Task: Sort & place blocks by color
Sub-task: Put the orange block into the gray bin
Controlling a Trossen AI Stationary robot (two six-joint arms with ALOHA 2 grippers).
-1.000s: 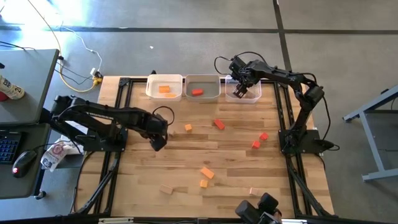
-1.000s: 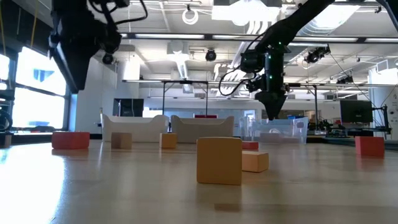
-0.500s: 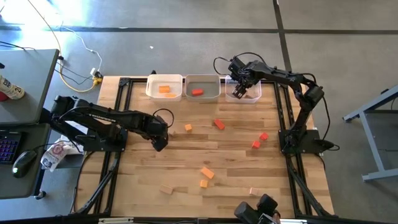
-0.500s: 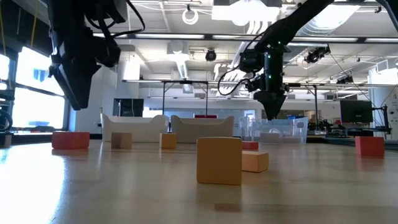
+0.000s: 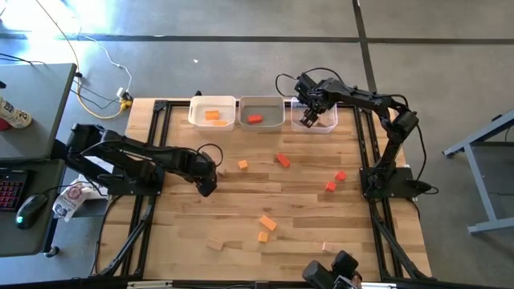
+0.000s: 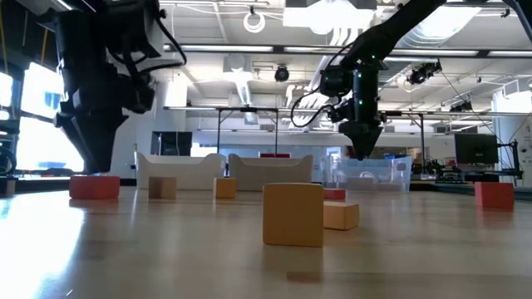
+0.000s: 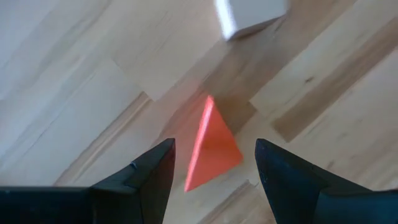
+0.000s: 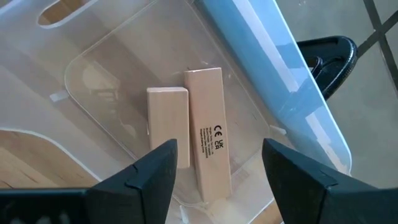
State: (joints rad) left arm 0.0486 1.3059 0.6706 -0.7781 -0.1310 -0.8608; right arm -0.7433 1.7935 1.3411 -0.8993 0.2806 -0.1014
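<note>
1. Standing nearest in the low view: orange cube on the wooden table, orange block just beside it.
2. Hovering low at the table's left side: left gripper, fingers spread and empty, straddling a red wedge lying on the planks below.
3. Lying loose mid-table: red blocks, more near the right frame; orange ones toward the front; open planks between them.
4. Lined along the far edge: three bins, orange pieces in the left bin, red in the middle bin.
5. Hanging over the right bin: right gripper, released, two pale bars lying side by side inside.
6. Beyond the table: bright hall, ceiling lights.
</note>
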